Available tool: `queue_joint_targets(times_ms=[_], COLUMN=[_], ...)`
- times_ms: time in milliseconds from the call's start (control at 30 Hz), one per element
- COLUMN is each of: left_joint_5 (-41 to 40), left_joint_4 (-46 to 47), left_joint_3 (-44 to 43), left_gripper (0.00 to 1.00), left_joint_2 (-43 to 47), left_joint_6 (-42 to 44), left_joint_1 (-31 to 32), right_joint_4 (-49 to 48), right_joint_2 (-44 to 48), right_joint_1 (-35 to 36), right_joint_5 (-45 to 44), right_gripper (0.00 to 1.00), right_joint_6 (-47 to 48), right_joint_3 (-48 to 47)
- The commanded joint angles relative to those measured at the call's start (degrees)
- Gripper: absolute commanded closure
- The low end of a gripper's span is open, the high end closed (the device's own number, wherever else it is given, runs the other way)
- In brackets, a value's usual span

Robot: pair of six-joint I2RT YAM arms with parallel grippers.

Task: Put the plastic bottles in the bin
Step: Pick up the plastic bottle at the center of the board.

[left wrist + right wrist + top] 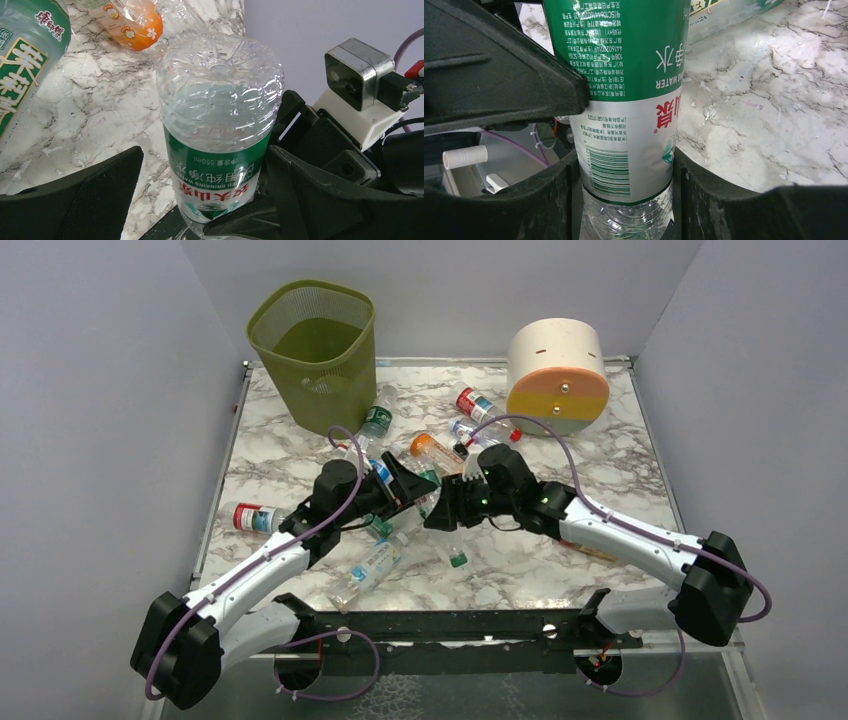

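A clear bottle with a green and white label (430, 485) is held between both grippers at the table's middle. My right gripper (447, 508) is shut on it; in the right wrist view both fingers press the bottle (629, 100) near its shoulder, around my right gripper (626, 200). My left gripper (408, 486) is open around the same bottle (220, 125): one finger (90, 195) stands apart from it, the other lies beside it. The olive-green mesh bin (318, 350) stands at the back left. Several other bottles lie on the marble, one orange (435, 450), one red-labelled (250, 517).
A cream cylinder with orange, yellow and grey bands (557, 375) stands at the back right. More bottles lie near the bin (375, 422), near the cylinder (475, 403) and by the left arm (372, 565). A green tea bottle (25, 60) lies left of the left gripper.
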State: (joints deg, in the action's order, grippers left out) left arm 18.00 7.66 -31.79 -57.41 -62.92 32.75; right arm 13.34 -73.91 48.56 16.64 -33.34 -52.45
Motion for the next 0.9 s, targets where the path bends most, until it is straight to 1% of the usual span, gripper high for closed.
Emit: queue_joint_targets(times_ms=[0,233,400,567,633,667,867], left_joint_5=[-3.39,-5.25,-6.04,-6.37,-6.48,-6.67,-6.92], left_joint_4=[2.09,2.23,2.14,1.68,1.29,1.12,0.67], left_joint_3=[-0.32,-0.3,-0.13,-0.21,-0.33,-0.34,-0.28], left_gripper=[0.03,0.16,0.28,0.33,0.35,0.35,0.37], left_joint_2=[-0.71,-0.37,-0.08,0.18,0.34,0.44,0.58], left_joint_6=[-0.25,-0.31,-0.27,-0.17,-0.13,-0.07,0.05], left_joint_1=[1.44,2.23,2.4,2.49,2.49,2.49,2.49], right_joint_4=[-2.5,-3.06,-3.04,-3.21,-3.17,-3.13,-1.55], right_joint_2=[-1.14,-1.16,-1.31,-1.2,-1.07,-0.94,0.13], right_joint_1=[1.1,1.54,1.93,2.15,2.24,2.31,2.42], right_joint_5=[0.58,0.23,0.06,-0.18,-0.12,-0.19,-0.98], right_gripper=[0.45,0.45,0.44,0.43,0.4,0.36,0.23], right_joint_6=[-1.21,-2.19,-2.43,-2.76,-2.82,-2.91,-2.78], right_joint_3=[-1.87,-2.09,-2.57,-2.27,-2.2,-2.17,-2.36])
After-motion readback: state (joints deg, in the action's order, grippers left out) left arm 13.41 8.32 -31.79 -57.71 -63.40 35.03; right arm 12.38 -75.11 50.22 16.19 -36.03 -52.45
